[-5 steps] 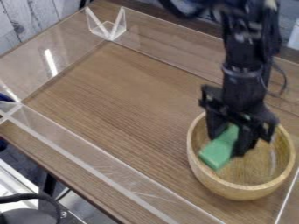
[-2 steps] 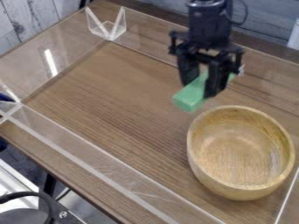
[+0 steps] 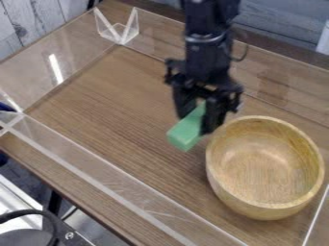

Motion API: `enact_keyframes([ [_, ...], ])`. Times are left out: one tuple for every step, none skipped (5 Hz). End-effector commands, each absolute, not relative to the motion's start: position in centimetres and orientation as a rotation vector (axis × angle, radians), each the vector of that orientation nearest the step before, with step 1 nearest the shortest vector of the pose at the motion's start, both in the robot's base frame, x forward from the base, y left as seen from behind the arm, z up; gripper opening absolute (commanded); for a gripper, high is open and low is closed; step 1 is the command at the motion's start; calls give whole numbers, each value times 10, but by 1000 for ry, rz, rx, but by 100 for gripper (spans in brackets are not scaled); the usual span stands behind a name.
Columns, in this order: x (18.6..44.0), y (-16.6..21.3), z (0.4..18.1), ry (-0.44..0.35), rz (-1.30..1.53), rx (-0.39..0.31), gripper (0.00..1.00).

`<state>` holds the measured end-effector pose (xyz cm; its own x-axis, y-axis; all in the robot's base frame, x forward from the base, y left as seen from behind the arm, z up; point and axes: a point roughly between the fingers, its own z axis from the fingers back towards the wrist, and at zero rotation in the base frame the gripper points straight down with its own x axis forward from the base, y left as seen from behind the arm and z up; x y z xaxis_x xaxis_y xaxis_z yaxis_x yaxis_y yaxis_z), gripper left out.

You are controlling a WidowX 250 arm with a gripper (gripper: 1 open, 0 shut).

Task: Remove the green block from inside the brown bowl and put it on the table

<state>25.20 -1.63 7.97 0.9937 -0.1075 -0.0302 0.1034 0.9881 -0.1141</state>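
My gripper (image 3: 201, 121) points down, shut on the green block (image 3: 186, 133). The block hangs tilted between the black fingers, its lower end close over the table (image 3: 103, 106), just left of the brown bowl (image 3: 244, 204). The bowl sits at the right front of the table, and nothing lies in its smooth inside. The block is outside the bowl's rim. Whether it touches the tabletop I cannot tell.
Low clear acrylic walls (image 3: 77, 163) run along the table's edges. A small clear acrylic stand (image 3: 115, 27) sits at the back left corner. Bare wood-grain surface stretches to the left of the gripper.
The gripper lifted the green block out of the bowl, carried it up and left past the rim, and now holds it lower, over the table left of the bowl.
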Motion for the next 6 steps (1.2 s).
enact_keyframes([
  [251,-6,78,-18,-136,-104,0],
  [270,-22,75,-23,-172,-107,0],
  [282,-31,69,-24,-200,-107,0],
  [284,-12,58,-12,-156,-105,0],
  [284,-5,52,-4,-123,-108,100],
  [290,-1,51,34,-128,-98,0],
])
